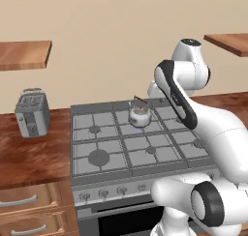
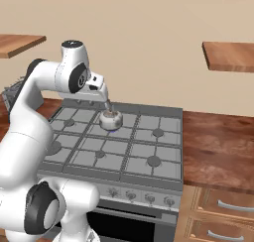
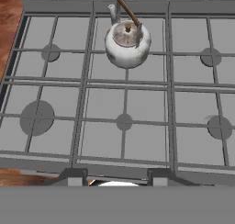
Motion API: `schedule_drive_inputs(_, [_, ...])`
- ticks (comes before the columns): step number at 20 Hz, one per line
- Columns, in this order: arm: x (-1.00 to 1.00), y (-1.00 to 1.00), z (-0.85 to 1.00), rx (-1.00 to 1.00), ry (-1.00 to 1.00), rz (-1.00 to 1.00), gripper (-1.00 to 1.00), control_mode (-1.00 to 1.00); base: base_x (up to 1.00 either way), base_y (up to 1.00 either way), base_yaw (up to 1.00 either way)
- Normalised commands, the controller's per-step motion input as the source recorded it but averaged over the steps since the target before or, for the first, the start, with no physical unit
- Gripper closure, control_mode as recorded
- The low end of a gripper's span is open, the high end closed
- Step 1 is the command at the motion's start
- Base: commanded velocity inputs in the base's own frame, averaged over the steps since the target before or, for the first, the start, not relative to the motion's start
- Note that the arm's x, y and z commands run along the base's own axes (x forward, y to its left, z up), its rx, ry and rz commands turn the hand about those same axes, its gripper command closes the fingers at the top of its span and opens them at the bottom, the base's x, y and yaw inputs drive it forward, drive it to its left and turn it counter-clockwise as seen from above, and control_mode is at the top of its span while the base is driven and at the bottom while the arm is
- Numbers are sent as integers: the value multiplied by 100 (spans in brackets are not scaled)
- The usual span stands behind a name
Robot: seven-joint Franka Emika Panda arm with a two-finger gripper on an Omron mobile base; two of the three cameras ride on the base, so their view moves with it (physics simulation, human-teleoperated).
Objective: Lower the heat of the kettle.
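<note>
While kettle (image 3: 127,44) sits on rear centre burner of stove (image 1: 104,169), approach step only: gripper (image 3: 117,175) open, empty, high above grates. Next: descend to front knobs (image 2: 131,196), find kettle's.

- No legible text, label, brand, number or sign appears anywhere: the grey stove's small round silver control knobs (image 2: 131,195) carry no readable markings.

A white kettle (image 3: 127,45) with a dark handle sits on the grey stove (image 3: 124,103), beside brown wood-grain counter (image 1: 29,153).
</note>
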Motion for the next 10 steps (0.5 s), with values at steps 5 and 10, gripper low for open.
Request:
schedule_drive_inputs(5, [0,0,0,0,0,0,-100,100,-3,8,0])
schedule_drive_inputs(10, [0,0,0,0,0,0,-100,100,-3,31,-3])
